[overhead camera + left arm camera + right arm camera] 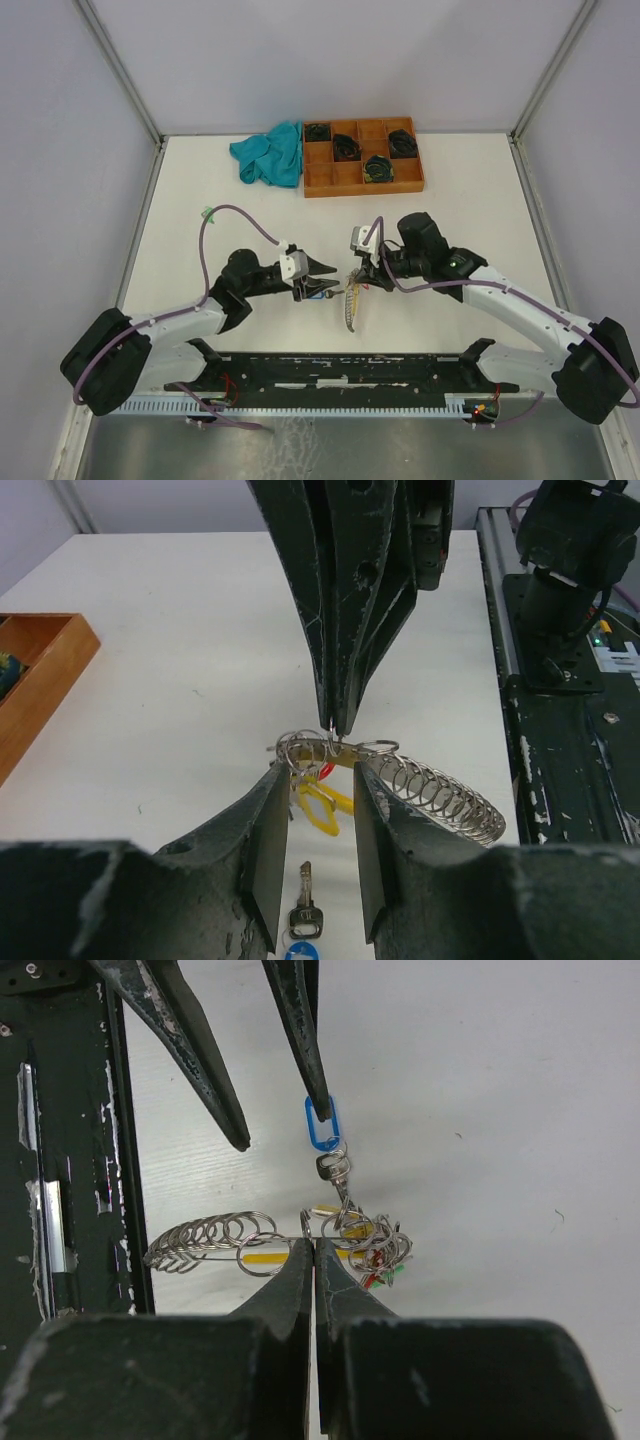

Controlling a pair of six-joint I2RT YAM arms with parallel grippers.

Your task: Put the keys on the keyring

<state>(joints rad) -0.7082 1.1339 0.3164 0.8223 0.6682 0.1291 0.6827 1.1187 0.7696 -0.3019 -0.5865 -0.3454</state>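
Above the table, the right claw pinches the keyring.

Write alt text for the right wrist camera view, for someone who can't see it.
The right gripper, shut, pinches a wire keyring that carries a cluster of keys with yellow, red and green tags, over a white table. Above, the open left gripper has one fingertip well above the tag of a blue-tagged key.

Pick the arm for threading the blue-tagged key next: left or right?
Probably left. The left gripper is open high above the blue-tagged key. The right gripper is shut on the keyring, so it should just hold.
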